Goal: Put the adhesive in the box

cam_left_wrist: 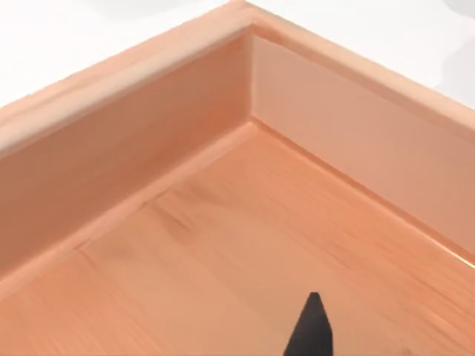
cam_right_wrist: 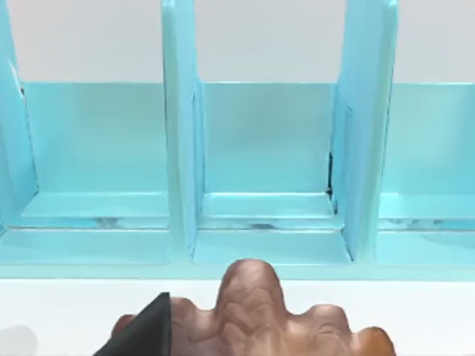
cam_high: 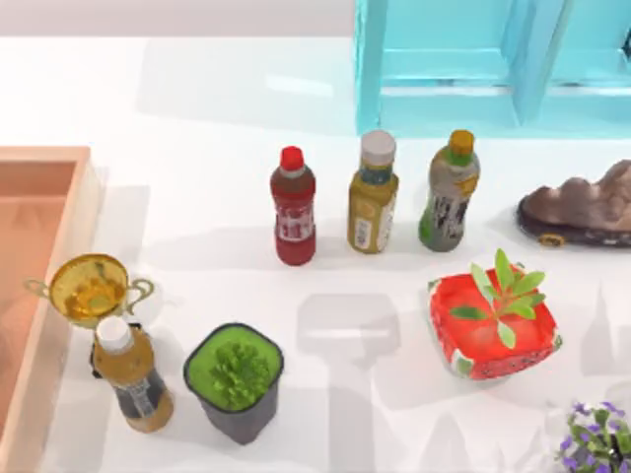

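Left gripper (cam_left_wrist: 312, 330) hangs over the box (cam_left_wrist: 148, 148), by a corner. Can't tell if it's wide or holding sth, or where the adhesive is. It's prob light, hard, slippy: grab mid-body. Right gripper (cam_right_wrist: 145, 330) idles by the cabinet (cam_right_wrist: 267, 141).

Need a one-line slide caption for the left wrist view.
Left wrist camera over the box's inner corner, one dark fingertip in frame.

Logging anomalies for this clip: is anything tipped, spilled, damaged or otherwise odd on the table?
Nothing stands out. The three drink bottles in the middle row and the amber bottle beside the gold trophy cup all stand upright, both potted plants sit level, and the box floor under the left wrist camera is unmarked. No spill anywhere.
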Controlling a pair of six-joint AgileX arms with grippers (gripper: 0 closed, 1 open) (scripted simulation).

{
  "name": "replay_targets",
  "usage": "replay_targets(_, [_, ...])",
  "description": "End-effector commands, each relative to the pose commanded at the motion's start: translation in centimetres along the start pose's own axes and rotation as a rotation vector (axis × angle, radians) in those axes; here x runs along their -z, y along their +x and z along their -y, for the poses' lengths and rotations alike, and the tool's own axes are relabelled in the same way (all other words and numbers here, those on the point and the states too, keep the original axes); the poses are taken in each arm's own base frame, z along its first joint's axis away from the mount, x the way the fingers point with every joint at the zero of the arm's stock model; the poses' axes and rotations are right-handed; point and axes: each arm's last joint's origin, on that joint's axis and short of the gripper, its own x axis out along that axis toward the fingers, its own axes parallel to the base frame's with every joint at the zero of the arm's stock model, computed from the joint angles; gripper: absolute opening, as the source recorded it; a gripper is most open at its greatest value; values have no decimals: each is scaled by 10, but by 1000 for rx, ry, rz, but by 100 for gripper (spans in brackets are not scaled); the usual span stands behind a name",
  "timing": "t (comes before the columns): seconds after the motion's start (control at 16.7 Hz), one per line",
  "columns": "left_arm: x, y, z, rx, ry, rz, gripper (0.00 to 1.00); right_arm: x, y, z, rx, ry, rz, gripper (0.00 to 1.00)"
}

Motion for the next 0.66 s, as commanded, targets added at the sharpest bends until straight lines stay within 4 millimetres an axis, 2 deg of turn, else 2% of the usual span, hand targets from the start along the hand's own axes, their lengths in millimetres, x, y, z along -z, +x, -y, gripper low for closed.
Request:
replay_targets(0.3, [0, 0, 0, 0, 0, 0, 98, 0, 0, 0, 0, 0, 0, 100])
replay_targets(0.66, [0, 0, 0, 0, 0, 0, 100, 0, 0, 0, 0, 0, 0, 100])
